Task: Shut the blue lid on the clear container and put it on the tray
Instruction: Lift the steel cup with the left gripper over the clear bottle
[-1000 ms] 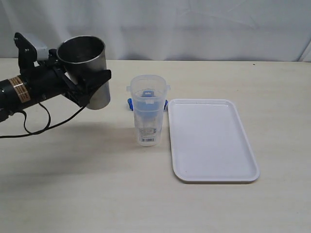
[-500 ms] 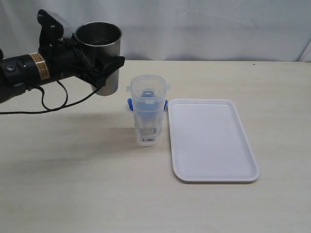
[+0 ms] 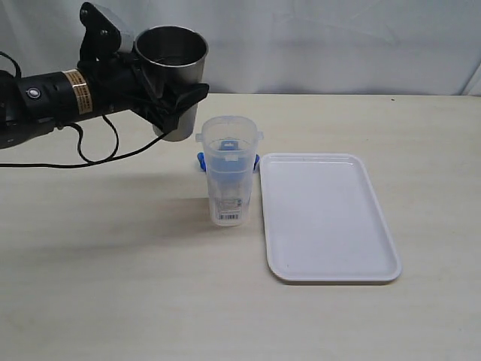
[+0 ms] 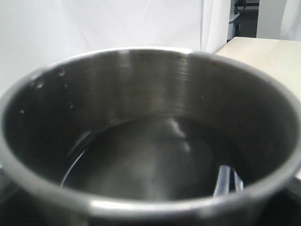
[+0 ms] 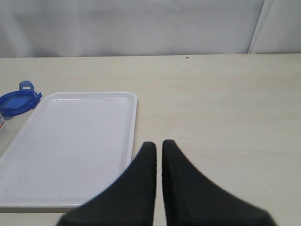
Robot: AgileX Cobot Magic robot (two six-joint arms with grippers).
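Observation:
The clear container (image 3: pixel 228 177) stands open and upright on the table, just left of the white tray (image 3: pixel 331 226). Behind it lies the blue lid (image 3: pixel 201 159), flat on the table; the right wrist view shows this lid (image 5: pixel 16 101) beside the tray (image 5: pixel 70 141). My left gripper (image 3: pixel 180 105) is shut on a grey steel tumbler (image 3: pixel 173 68) and holds it upright in the air, up and to the left of the container. The tumbler's inside (image 4: pixel 150 94) fills the left wrist view. My right gripper (image 5: pixel 159 143) is shut with nothing in it, high over the table by the tray's edge.
A white curtain hangs behind the table's far edge. The left arm's black cable (image 3: pixel 90 154) hangs in the air below the arm, running off to the left. Bare table lies right of the tray and in front of the container.
My left arm has carried the steel tumbler to the right and a little higher, closer to the clear container. The container, lid and tray have not moved.

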